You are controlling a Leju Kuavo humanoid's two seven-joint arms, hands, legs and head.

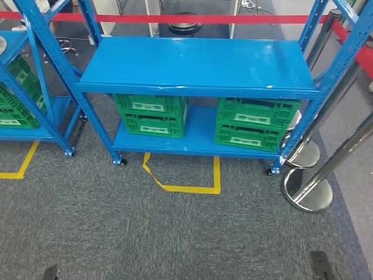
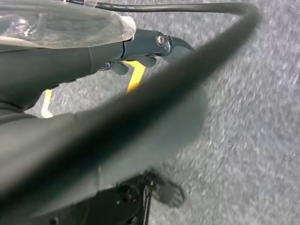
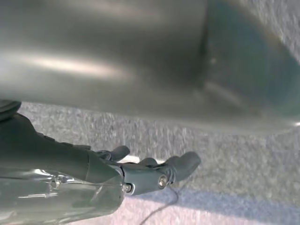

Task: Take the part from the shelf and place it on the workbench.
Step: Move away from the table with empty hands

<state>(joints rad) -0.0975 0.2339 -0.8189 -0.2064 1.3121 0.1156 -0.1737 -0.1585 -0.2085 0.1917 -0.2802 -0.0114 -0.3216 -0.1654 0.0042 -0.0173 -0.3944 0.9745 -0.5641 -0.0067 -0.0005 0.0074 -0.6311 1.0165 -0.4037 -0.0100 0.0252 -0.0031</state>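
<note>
A blue metal shelf [image 1: 198, 61] stands ahead of me on grey carpet. On its lower board [image 1: 200, 137] sit two stacks of green crates, one at the left [image 1: 151, 115] and one at the right [image 1: 255, 123]; the upper board hides what is inside them. My left hand [image 2: 141, 49] hangs at my side above the carpet, its fingers stretched out and holding nothing. My right hand [image 3: 141, 173] hangs the same way, fingers extended with nothing in them. Both hands are far from the shelf.
A second blue shelf [image 1: 26, 87] with green crates [image 1: 15, 111] stands at the left. Yellow tape [image 1: 185, 188] marks a square on the floor before the shelf. Two chrome stanchions [image 1: 308, 192] with a red belt [image 1: 198, 19] stand at the right.
</note>
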